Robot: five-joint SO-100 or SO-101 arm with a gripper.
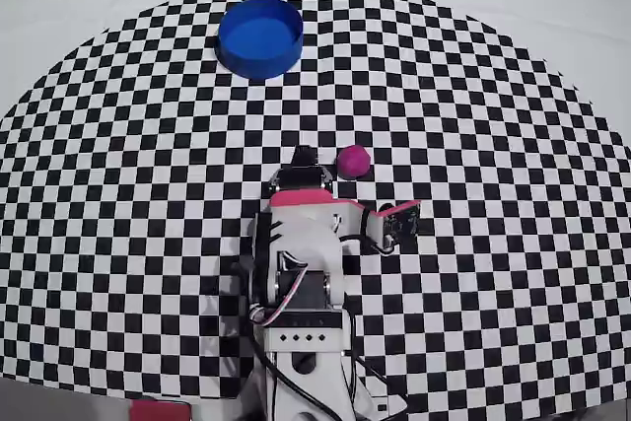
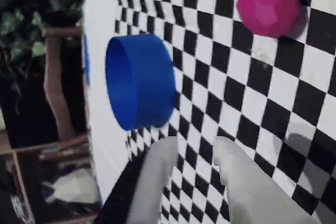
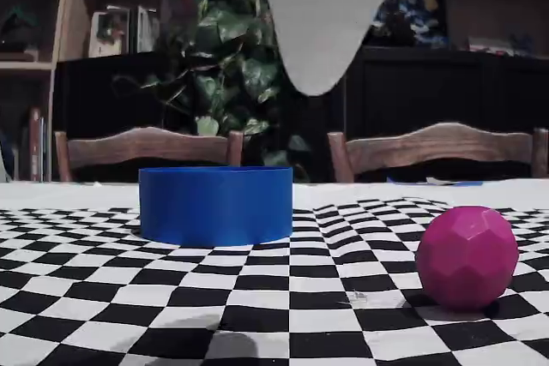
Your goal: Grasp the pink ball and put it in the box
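The pink ball [image 1: 353, 160] lies on the checkered cloth, just right of my gripper [image 1: 304, 159] in the overhead view. In the wrist view the ball [image 2: 268, 4] sits at the top right, ahead of and apart from my gripper [image 2: 195, 145], which is open with only cloth showing between its pale fingers [image 2: 157, 182]. The box [image 1: 260, 36], a round blue tub, stands at the far side of the cloth, up and left of the gripper. The fixed view shows the box [image 3: 214, 205] at centre left, the ball [image 3: 466, 256] at lower right, and one pale finger [image 3: 322, 15] hanging above them.
The arm's body [image 1: 296, 283] fills the lower middle of the overhead view, with a camera mount [image 1: 399, 219] sticking out to its right. The checkered cloth [image 1: 513, 273] ends in a curved edge on white table. Chairs [image 3: 146, 147] and shelves stand behind the table.
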